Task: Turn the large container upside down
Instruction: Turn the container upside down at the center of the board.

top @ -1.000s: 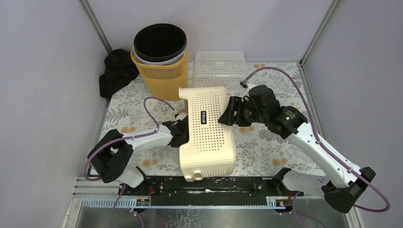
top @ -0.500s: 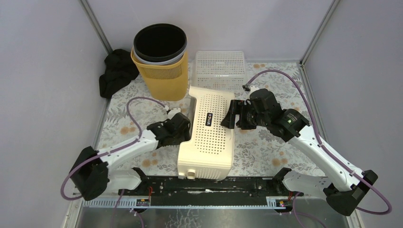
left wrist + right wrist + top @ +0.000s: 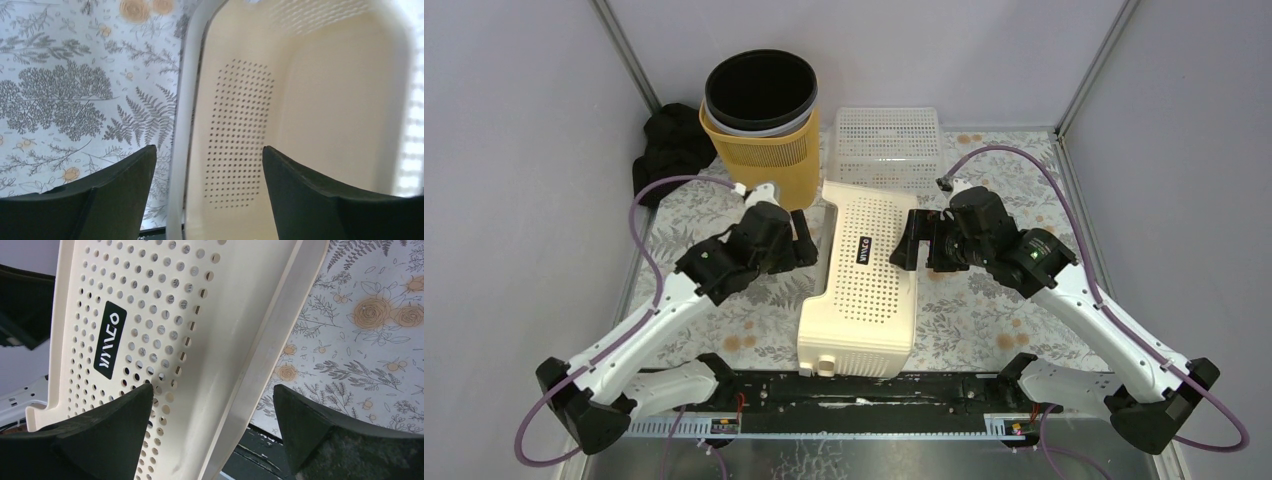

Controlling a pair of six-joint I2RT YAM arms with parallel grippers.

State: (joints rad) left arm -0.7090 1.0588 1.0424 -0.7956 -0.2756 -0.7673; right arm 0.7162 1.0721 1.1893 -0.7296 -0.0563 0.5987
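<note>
The large container (image 3: 864, 285), a cream perforated basket with a black label, lies on its side mid-table with its mouth facing left. My left gripper (image 3: 805, 240) hovers at that open side. In the left wrist view the left gripper (image 3: 207, 152) is open, its fingers either side of the container's (image 3: 310, 100) rim and inner wall without gripping. My right gripper (image 3: 908, 243) is open at the container's right edge. In the right wrist view the right gripper (image 3: 212, 390) straddles the long rim of the container (image 3: 165, 315), holding nothing.
A yellow basket (image 3: 769, 165) with a black bin inside stands at the back left, close to the container's far end. A small white perforated basket (image 3: 886, 145) sits behind it. Black cloth (image 3: 667, 150) lies by the left wall. A black rail (image 3: 864, 390) runs along the near edge.
Both grippers have opened. The left arm has lifted and swung back from low beside the container to its upper left. The container has turned and shifted slightly.
</note>
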